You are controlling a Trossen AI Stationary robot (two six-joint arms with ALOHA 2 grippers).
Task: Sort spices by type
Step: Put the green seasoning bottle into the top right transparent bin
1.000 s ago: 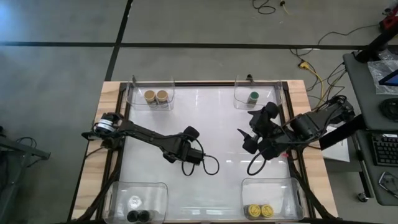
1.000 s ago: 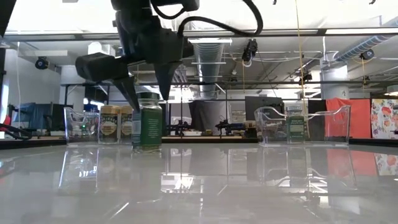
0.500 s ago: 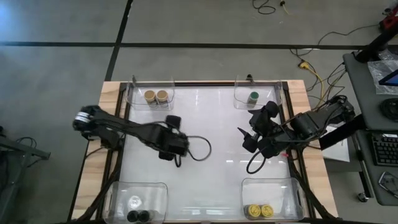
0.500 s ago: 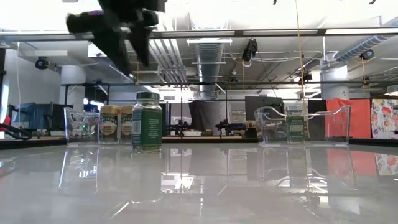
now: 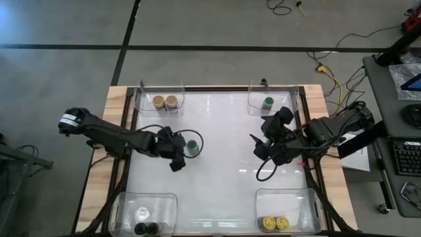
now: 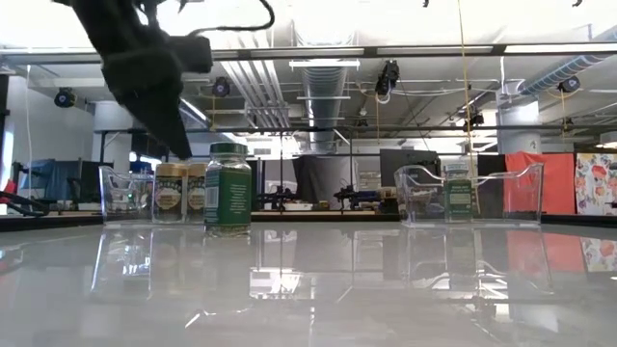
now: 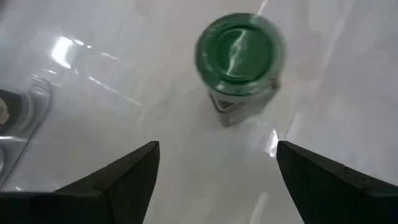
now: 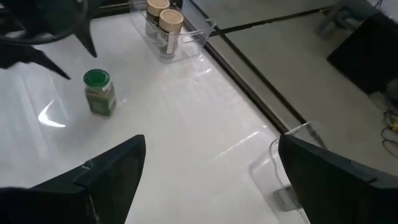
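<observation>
A green-lidded spice jar [image 5: 191,143] stands upright on its base on the white table, left of the middle; it also shows as the jar [image 6: 228,188] and the jar [image 7: 239,56]. My left gripper [image 5: 179,157] hovers open just to its left and above it, touching nothing. My right gripper [image 5: 258,148] waits open at the table's right side. Two tan-lidded jars [image 5: 166,102] sit in the far-left tub. A second green-lidded jar [image 5: 268,103] sits in the far-right tub. Two black-lidded jars [image 5: 146,228] are in the near-left tub and two yellow-lidded jars [image 5: 273,224] in the near-right tub.
Clear plastic tubs stand at the table's corners: far-left tub [image 5: 139,99], far-right tub [image 5: 253,99], near-left tub [image 5: 128,204], near-right tub [image 5: 309,201]. Cables loop below the right wrist and to the right of the left one. The white surface between the tubs is open. A desk with a keyboard [image 5: 408,158] stands beyond the right edge.
My left gripper, whose fingers stood on either side of the green-lidded jar's lid, has risen and drawn back toward the table's left edge. The jar stays upright where it stood.
</observation>
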